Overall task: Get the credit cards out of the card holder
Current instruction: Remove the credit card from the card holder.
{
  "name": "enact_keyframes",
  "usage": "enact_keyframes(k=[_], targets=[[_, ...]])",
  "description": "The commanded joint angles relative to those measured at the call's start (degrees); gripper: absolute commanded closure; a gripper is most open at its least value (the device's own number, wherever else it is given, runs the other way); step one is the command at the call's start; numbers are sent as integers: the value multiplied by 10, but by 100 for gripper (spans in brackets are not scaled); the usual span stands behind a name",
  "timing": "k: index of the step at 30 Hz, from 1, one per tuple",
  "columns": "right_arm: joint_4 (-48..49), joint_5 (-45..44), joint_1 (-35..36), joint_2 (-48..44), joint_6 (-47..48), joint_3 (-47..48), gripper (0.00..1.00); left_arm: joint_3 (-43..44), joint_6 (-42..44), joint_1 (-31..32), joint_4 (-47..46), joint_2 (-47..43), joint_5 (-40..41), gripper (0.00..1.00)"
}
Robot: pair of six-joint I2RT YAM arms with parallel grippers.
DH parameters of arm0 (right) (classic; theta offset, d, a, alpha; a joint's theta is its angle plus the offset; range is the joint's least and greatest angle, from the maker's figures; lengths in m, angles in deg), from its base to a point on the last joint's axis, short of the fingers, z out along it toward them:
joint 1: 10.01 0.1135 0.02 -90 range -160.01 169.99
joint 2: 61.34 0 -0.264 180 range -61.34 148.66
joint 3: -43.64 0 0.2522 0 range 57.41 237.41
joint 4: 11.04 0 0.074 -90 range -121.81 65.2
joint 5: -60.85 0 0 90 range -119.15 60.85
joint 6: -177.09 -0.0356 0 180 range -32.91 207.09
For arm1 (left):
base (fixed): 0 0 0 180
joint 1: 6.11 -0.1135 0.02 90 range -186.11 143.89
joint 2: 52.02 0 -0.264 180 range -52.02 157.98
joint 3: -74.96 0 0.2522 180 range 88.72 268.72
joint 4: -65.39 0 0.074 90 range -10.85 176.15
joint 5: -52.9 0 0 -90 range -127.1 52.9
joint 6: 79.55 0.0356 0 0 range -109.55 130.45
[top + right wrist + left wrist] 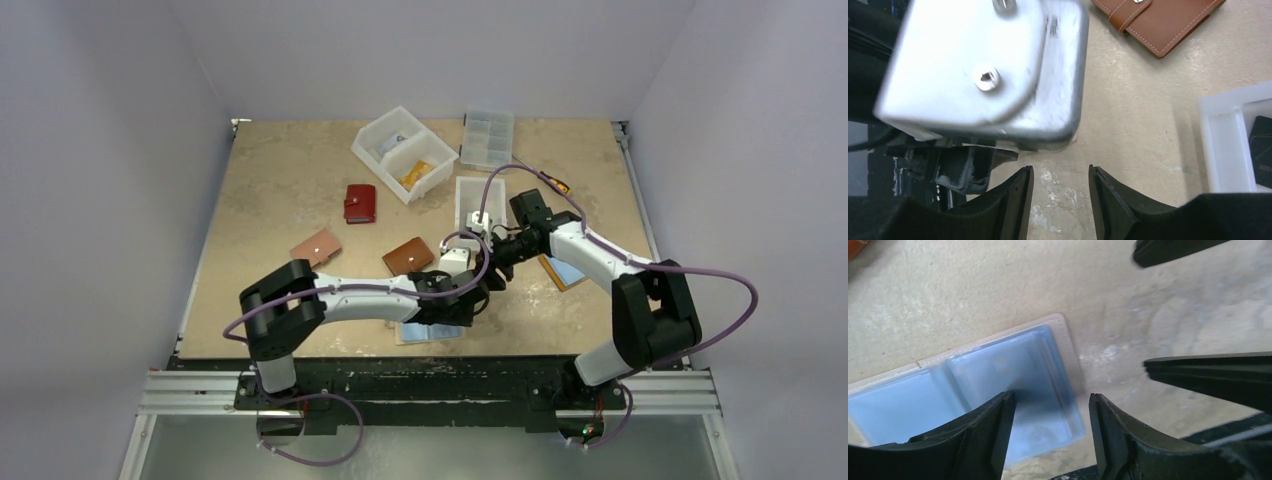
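Note:
The card holder (1013, 365) lies open on the table, cream-edged with light blue clear sleeves; in the top view it (430, 332) sits near the front edge. I cannot tell whether cards are inside the sleeves. My left gripper (1050, 402) hangs open just above its right half, nothing between its fingers. My right gripper (1060, 172) is open too, over bare table close behind the left wrist (983, 65). One black credit card (1263, 150) lies in the white tray (1228, 145). Both grippers meet at mid-table, left (475, 300) and right (497, 262).
A brown wallet (407, 256), a pink one (316, 246) and a red one (360, 203) lie shut on the left half. A white divided bin (403, 153) and clear organiser (487, 138) stand at the back. A flat blue and brown thing (560, 270) lies under the right arm.

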Motion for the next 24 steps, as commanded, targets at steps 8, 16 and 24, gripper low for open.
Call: enact_keyframes(k=[8,16,24], targets=[[37,23,-15,-29,-17,-13,47,74,7,19,130,45,52,42],[44,25,-25,-38,-25,-20,47,47,9,24,104,15,54,45],[43,29,-27,-38,-25,-20,47,39,5,23,110,34,42,54]])
